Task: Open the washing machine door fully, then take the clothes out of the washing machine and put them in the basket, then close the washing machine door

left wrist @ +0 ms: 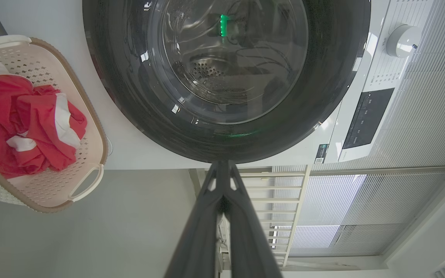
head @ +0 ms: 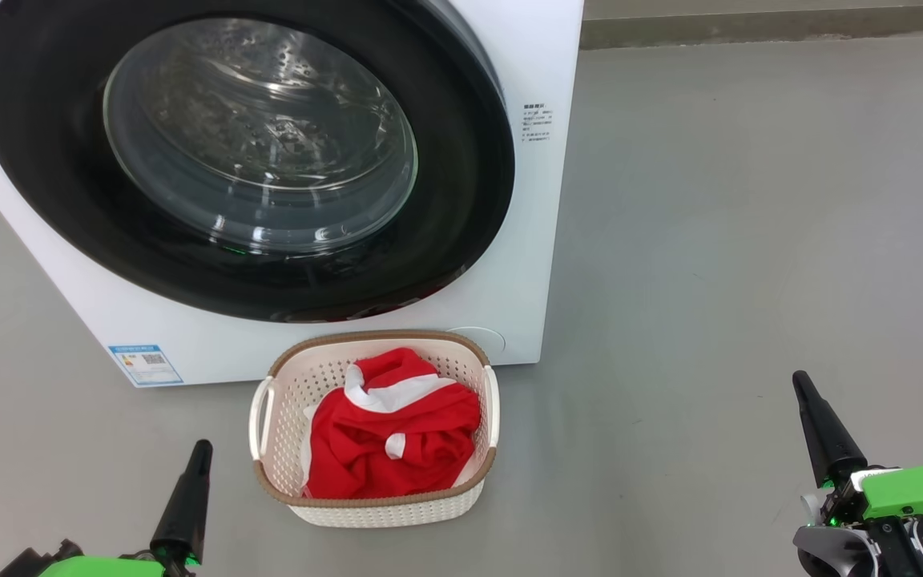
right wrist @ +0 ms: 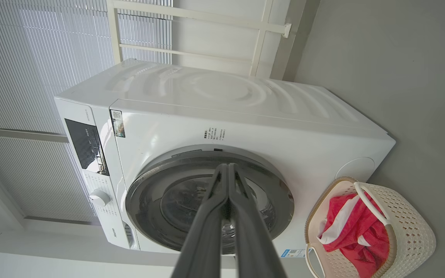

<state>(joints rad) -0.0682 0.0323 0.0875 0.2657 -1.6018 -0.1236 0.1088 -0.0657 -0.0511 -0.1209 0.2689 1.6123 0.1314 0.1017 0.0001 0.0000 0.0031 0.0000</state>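
The white washing machine (head: 525,240) fills the upper left of the head view, and its round black-rimmed door (head: 45,144) lies flat against the front, closed. Just in front of it on the floor stands the cream basket (head: 385,340) with the red clothes (head: 397,441) heaped inside. My left gripper (head: 201,449) is shut and empty, low and to the left of the basket. My right gripper (head: 800,383) is shut and empty too, far to the basket's right. The left wrist view shows the door (left wrist: 323,77), the basket (left wrist: 91,123) and the clothes (left wrist: 25,123).
Grey floor (head: 750,240) stretches to the right of the machine up to a skirting strip at the back wall. White slatted blinds (right wrist: 33,58) and a white frame stand behind the washing machine (right wrist: 245,116). A dial (left wrist: 400,40) and a dark panel sit on its front.
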